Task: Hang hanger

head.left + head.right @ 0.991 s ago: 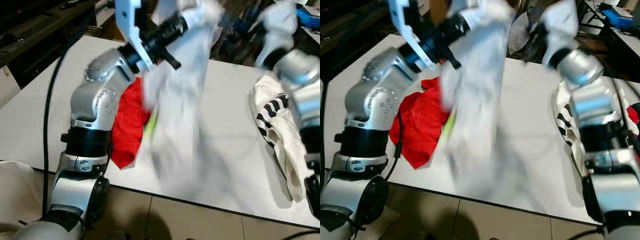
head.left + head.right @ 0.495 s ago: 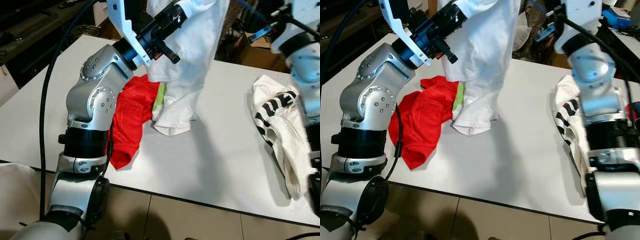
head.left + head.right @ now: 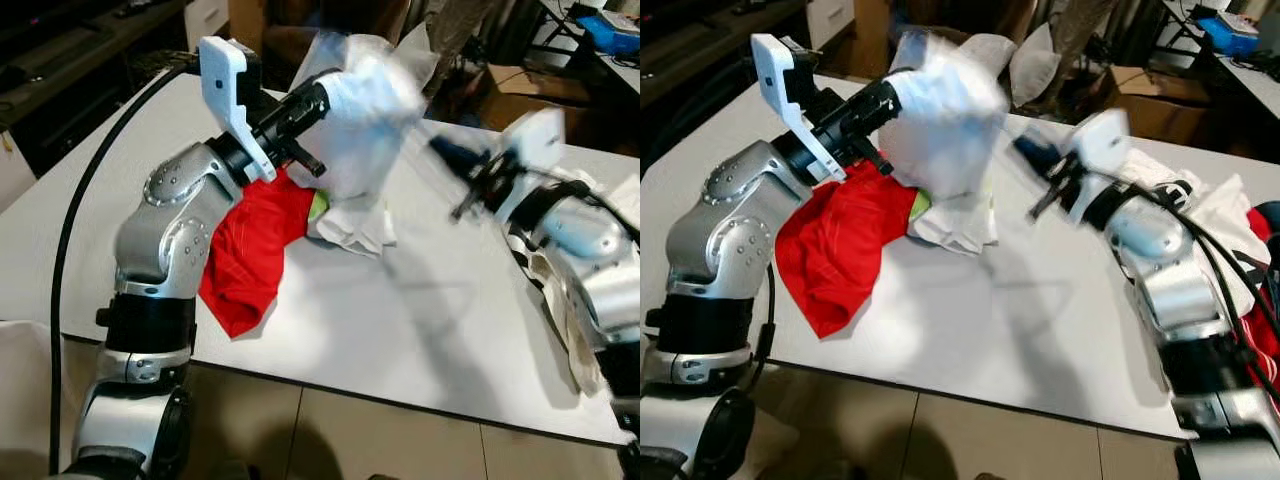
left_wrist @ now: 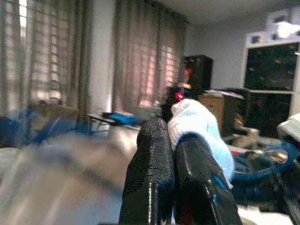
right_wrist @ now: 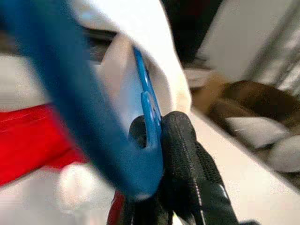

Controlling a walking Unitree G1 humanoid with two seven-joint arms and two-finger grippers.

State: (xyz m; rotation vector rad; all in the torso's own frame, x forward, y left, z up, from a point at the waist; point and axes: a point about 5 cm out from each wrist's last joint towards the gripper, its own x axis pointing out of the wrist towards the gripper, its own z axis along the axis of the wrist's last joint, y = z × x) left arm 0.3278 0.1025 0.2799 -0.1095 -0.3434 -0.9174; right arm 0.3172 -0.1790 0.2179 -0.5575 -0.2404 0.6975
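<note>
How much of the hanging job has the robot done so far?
Not much yet. Done: the right hand is shut on the blue hanger, and the left hand is pinching the white shirt above the table. In hand: bringing hanger and shirt together; it's too blurry to tell if the hanger is inside. Left: actually hanging it up. The red garment lies on the table.

Head stereo downward over table (image 3: 420,330), wrist cameras close along claws

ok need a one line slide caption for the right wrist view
Right gripper shut on a blue hanger beside a white shirt, red cloth behind.
</note>
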